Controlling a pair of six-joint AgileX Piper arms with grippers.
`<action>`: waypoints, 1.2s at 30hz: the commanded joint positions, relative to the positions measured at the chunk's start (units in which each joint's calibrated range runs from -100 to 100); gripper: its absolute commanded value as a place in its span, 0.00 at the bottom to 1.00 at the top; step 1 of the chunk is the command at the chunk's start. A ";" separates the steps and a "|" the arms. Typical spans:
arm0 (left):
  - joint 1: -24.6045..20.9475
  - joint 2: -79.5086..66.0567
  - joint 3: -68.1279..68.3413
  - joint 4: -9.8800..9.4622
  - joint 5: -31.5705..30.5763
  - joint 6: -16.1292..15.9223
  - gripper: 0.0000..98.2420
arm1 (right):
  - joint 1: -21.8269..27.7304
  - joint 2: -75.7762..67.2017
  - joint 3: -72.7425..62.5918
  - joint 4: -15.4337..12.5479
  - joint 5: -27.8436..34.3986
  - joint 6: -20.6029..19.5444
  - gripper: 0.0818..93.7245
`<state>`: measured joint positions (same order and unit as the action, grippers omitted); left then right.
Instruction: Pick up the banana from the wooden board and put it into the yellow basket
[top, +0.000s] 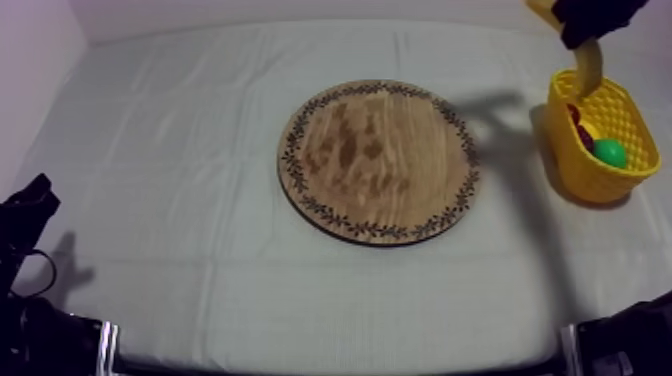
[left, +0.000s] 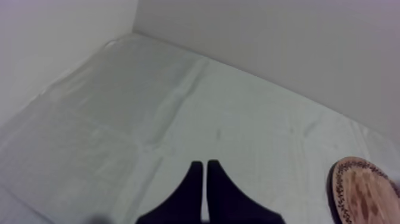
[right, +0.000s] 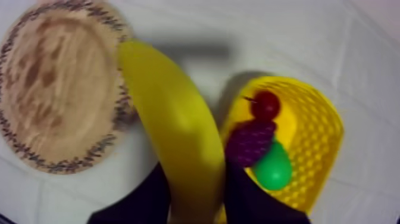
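Right gripper (right: 199, 199) pinching banana (right: 172, 125); basket (right: 324, 131) below, slightly aside. Best: shift over opening, lower, release clear of grapes (right: 250, 143). Left gripper (left: 205, 168) pressed together, idle.

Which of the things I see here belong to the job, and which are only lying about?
Belong to the job:
- banana, held by the right claw over the yellow basket
- wooden board, bare

Only lying about:
- grapes, small red fruit, pear, all in the basket
- left claw, shut, over the cloth
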<state>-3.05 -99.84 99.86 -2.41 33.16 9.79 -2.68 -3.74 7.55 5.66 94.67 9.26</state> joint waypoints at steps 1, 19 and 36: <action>-0.02 0.02 0.03 -0.01 -0.01 0.01 0.00 | 3.54 -0.35 -0.04 0.25 -0.08 1.31 0.20; -0.02 0.02 0.03 -0.01 -0.01 0.01 0.00 | 14.14 -3.40 5.80 3.27 -1.95 6.37 0.22; -0.02 0.02 0.03 -0.01 -0.01 0.01 0.00 | 11.35 11.57 9.06 2.65 -10.03 -0.18 0.24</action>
<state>-3.05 -99.84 99.86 -2.41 33.16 9.79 8.66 6.23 16.52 8.21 84.68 9.43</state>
